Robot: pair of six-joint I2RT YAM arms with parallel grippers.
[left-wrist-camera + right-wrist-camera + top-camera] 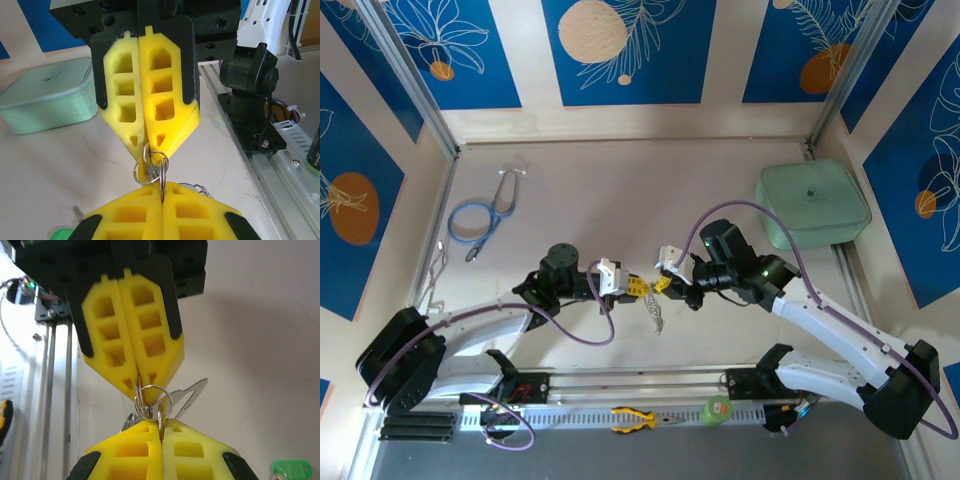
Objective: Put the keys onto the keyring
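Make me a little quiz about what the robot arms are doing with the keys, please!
1. True or false: the left end effector and the right end effector are both shut on the keyring.
2. Where is the green-headed key? A on the table; B hanging from a ring; C in a cup.
3. What blue-tubed thing lies at the table's far left side?
Key: 1 true; 2 A; 3 the stethoscope.
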